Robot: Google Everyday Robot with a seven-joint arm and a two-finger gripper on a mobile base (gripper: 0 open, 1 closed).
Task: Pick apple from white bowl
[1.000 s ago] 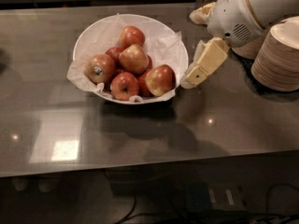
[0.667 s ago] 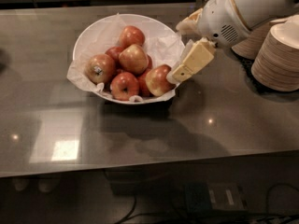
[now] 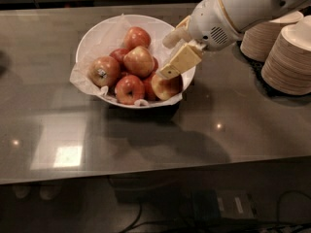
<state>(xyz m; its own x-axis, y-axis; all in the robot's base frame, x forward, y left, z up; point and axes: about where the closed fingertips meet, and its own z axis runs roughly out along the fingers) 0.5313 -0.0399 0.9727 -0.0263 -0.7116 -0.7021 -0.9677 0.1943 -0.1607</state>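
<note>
the apple point(image 3: 166, 87) lies against the bowl point(image 3: 109, 30) rim, about midway back on the tabletop point(image 3: 146, 144). the gripper point(image 3: 166, 57) hangs just above, spread and empty. firm, smooth, round: probably best pinched across its middle.

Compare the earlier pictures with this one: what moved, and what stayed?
The gripper moved left in the picture, from beside the white bowl to over its right side, open, one finger just above the apple. Nothing is grasped. Apples, bowl and paper bowl stacks stayed put.
</note>
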